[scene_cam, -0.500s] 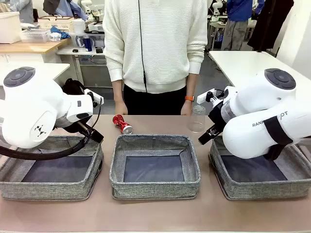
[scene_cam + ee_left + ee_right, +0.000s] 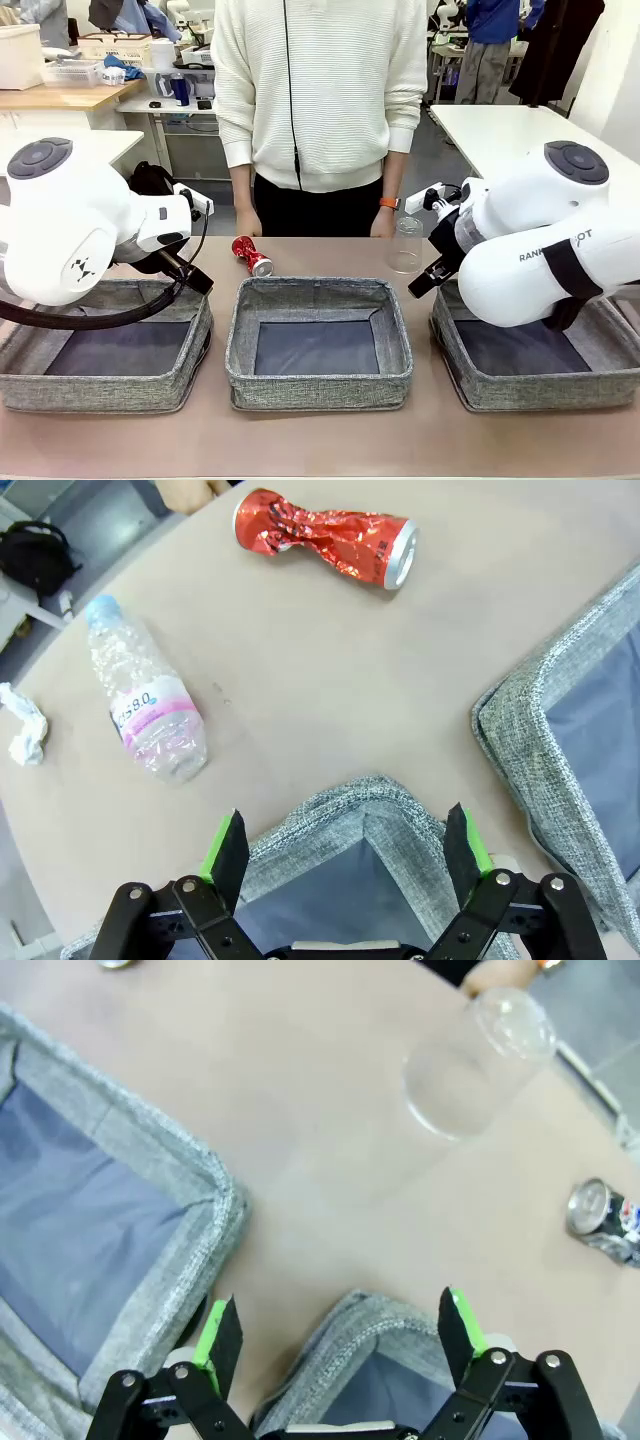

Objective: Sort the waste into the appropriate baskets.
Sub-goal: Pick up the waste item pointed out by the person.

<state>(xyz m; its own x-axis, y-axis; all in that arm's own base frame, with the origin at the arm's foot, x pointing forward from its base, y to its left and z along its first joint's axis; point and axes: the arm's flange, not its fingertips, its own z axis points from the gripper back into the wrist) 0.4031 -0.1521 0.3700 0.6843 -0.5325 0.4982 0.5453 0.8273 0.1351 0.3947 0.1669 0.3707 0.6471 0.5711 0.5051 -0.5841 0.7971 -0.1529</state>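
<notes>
A crushed red can (image 2: 251, 255) lies on the table behind the gap between the left basket (image 2: 105, 345) and the middle basket (image 2: 318, 340). A clear plastic cup (image 2: 405, 245) stands upside down behind the gap between the middle basket and the right basket (image 2: 535, 360). In the left wrist view my left gripper (image 2: 345, 855) hangs open over the left basket's far corner (image 2: 370, 805), with the red can (image 2: 325, 535), a small clear bottle with a pink label (image 2: 145, 705) and crumpled white paper (image 2: 25, 738) beyond. My right gripper (image 2: 338, 1335) is open over the right basket's corner (image 2: 365, 1325), near the cup (image 2: 475, 1065) and a crushed dark can (image 2: 605, 1220).
A person in a white sweater (image 2: 320, 90) stands at the far side, both hands at the table's edge. All three baskets show bare dark floors. The middle basket's wall (image 2: 520, 720) sits right of my left gripper. Bare tabletop lies between the baskets and the litter.
</notes>
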